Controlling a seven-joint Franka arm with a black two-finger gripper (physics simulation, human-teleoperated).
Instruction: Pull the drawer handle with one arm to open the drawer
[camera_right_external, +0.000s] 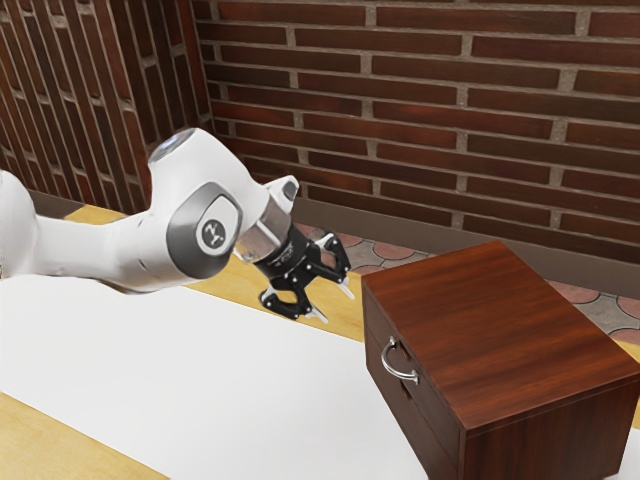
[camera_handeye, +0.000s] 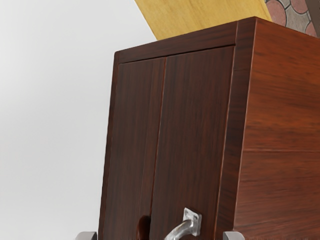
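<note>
Jaws apart, the gripper (camera_right_external: 335, 304) hovers short of the drawer handle (camera_right_external: 397, 361) at its four o'clock (drawer (camera_right_external: 378, 322) seemingly shut), and a misaimed approach could jab the cabinet (camera_right_external: 490, 310) front instead of straddling it.

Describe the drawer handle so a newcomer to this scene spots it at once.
Find the dark red-brown wooden cabinet standing on the white tabletop at the exterior view's right. On its front, facing the white robot arm, sits a curved silver metal handle, the only shiny, pale thing on the dark wood.
</note>
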